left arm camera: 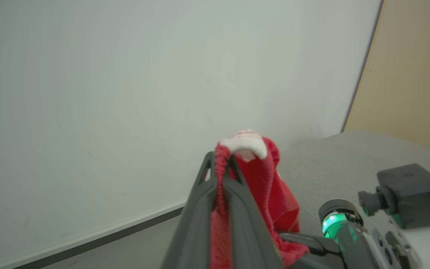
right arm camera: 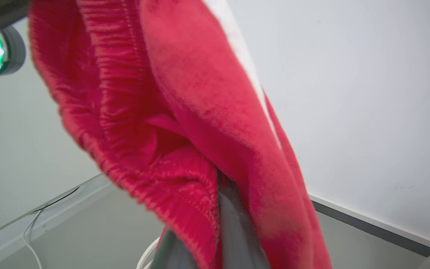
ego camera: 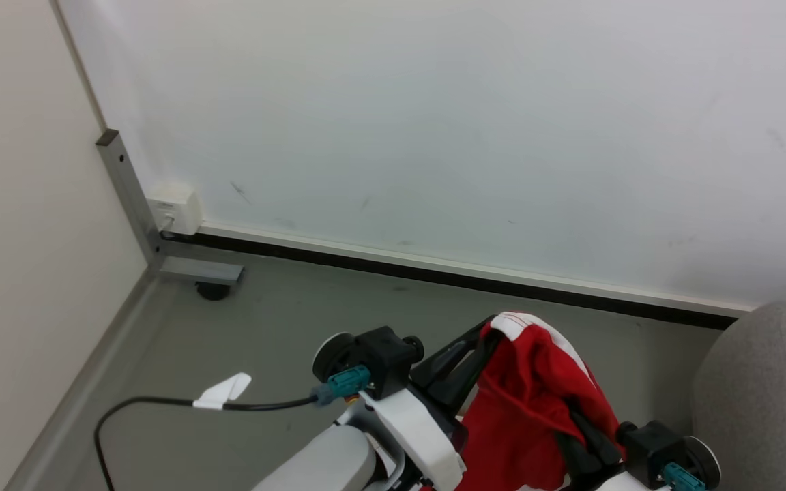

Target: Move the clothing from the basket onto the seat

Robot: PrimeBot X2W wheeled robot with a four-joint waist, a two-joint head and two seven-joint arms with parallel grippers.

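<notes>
Plainly, the left tool [left arm camera: 223, 161] is pinched shut on the white-edged hem of the garment [ego camera: 522, 409], holding it aloft over the floor [ego camera: 263, 320], left of the seat [ego camera: 768, 395]. Red cloth drapes over the right tool [ego camera: 580, 433], whose jaws are nearly shut on it. The pinch looks thin: a quick swing could slip the hem and drop the garment short of the seat, or the folds could snag.
</notes>
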